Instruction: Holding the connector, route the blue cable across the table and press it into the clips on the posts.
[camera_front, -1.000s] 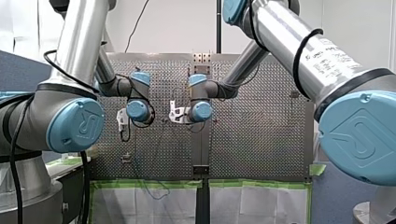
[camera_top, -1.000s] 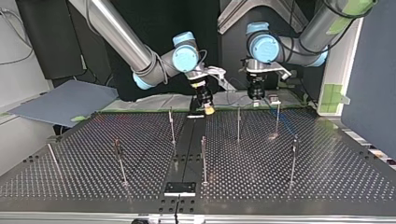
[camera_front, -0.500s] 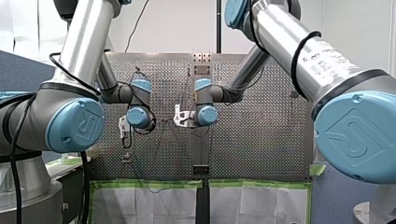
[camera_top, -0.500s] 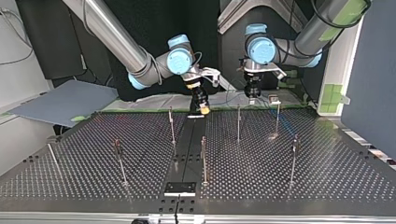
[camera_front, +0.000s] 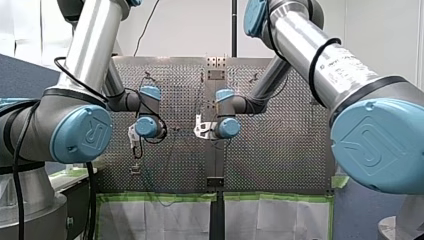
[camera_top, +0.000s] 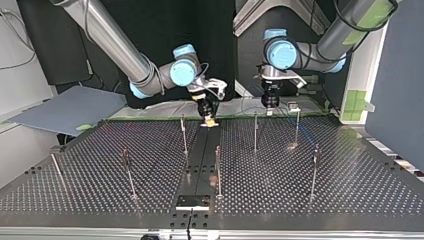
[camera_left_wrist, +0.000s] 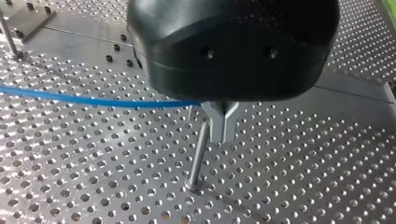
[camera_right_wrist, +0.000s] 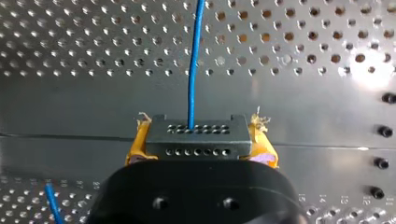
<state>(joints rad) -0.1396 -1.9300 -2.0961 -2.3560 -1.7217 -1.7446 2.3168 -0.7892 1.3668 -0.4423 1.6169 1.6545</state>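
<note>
My right gripper (camera_right_wrist: 196, 150) is shut with its yellow pads (camera_right_wrist: 261, 140) on a black connector (camera_right_wrist: 196, 133) that has rows of small holes. The blue cable (camera_right_wrist: 192, 70) leaves the connector and runs ahead over the perforated table. In the top view this gripper (camera_top: 208, 119) hangs low over the table's far edge near the middle strip. In the left wrist view my left gripper (camera_left_wrist: 222, 122) has its metal fingers shut on the blue cable (camera_left_wrist: 93, 100), just above a thin post (camera_left_wrist: 198, 158). In the top view it (camera_top: 269, 104) hangs by a far post (camera_top: 255, 132).
Several thin upright posts stand on the perforated table (camera_top: 325, 200), among them one (camera_top: 184, 135) near my right gripper and one (camera_top: 218, 172) at the middle. A black plate (camera_top: 192, 202) lies at the near edge. Green tape (camera_front: 160, 197) lines the table's edge in the front view.
My right gripper has carried the connector toward the top view's left and slightly lower. My left gripper has moved slightly lower in the front view and stayed shut on the cable.
</note>
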